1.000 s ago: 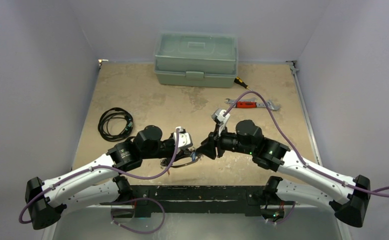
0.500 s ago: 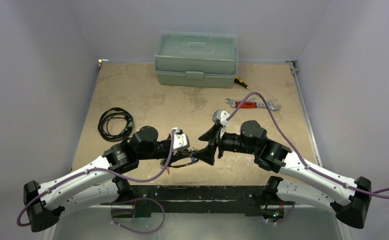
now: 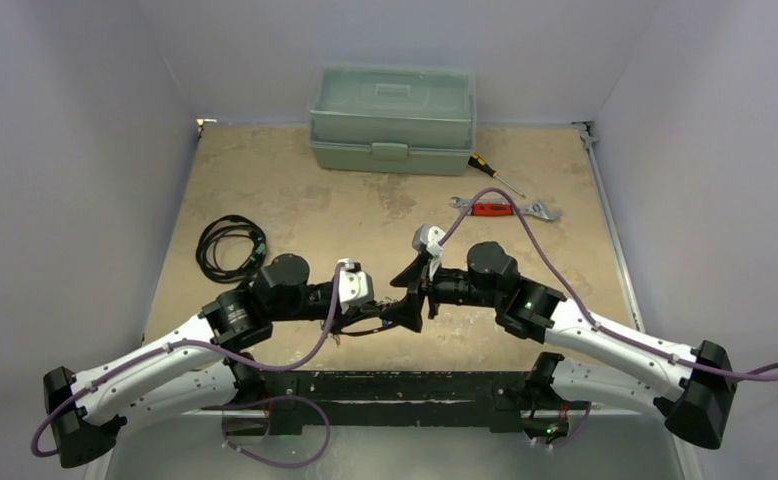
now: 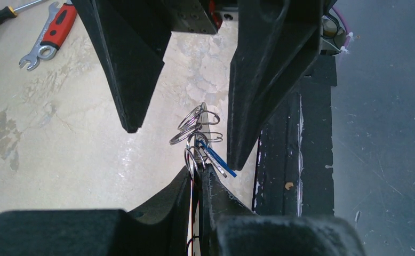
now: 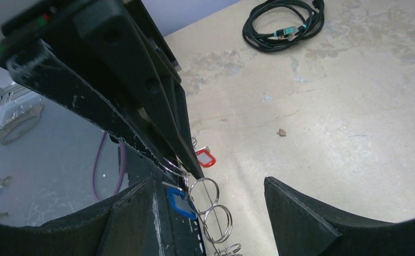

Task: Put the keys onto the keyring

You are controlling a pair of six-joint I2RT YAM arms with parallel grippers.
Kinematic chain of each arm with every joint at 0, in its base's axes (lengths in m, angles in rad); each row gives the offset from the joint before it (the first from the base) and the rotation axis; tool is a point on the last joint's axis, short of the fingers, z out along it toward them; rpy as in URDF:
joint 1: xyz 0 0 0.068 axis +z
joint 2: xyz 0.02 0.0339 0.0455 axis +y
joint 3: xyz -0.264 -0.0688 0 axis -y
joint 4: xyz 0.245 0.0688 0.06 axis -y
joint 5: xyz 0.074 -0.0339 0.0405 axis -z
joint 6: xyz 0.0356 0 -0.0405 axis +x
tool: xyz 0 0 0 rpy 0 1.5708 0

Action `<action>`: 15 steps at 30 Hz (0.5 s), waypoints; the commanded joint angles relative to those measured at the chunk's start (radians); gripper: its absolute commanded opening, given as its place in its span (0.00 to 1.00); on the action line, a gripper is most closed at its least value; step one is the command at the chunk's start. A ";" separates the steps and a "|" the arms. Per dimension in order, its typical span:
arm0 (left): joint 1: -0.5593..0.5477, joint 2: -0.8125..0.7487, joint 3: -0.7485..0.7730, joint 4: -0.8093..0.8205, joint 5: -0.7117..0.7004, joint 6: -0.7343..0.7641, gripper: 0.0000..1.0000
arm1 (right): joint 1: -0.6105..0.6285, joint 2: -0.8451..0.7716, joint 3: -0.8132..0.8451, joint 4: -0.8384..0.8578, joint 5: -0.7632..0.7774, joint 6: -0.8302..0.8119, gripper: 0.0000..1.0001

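Observation:
My left gripper (image 3: 379,312) (image 4: 198,168) is shut on the keyring, a curved flat band with several small split rings (image 4: 197,125) bunched at its fingertips. A blue-tagged key (image 4: 216,159) hangs just past those tips. In the right wrist view the rings (image 5: 203,193), the blue tag (image 5: 179,203) and a red tag (image 5: 206,158) hang under the left fingers. My right gripper (image 3: 403,296) (image 5: 208,184) is open. Its two fingers stand one on each side of the rings without touching them.
A green toolbox (image 3: 392,118) stands at the back. A red-handled wrench (image 3: 500,209) and a screwdriver (image 3: 490,170) lie at the back right. A coiled black cable (image 3: 230,247) lies at the left. The black table edge (image 4: 293,160) runs just under the grippers.
Both grippers have shifted a little to the left. The right gripper has closed in on the left one, and its open fingers now straddle the rings.

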 commanded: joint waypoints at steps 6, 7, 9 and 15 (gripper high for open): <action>0.007 -0.032 -0.003 0.072 0.030 0.010 0.00 | 0.005 0.021 -0.032 0.095 -0.048 -0.023 0.57; 0.007 -0.033 -0.003 0.073 0.029 0.010 0.00 | 0.005 0.019 -0.034 0.099 -0.051 -0.023 0.51; 0.006 -0.034 -0.004 0.074 0.032 0.010 0.00 | 0.005 0.019 -0.040 0.110 -0.057 -0.021 0.42; 0.007 -0.034 -0.005 0.074 0.035 0.010 0.00 | 0.004 0.015 -0.051 0.137 -0.095 -0.019 0.05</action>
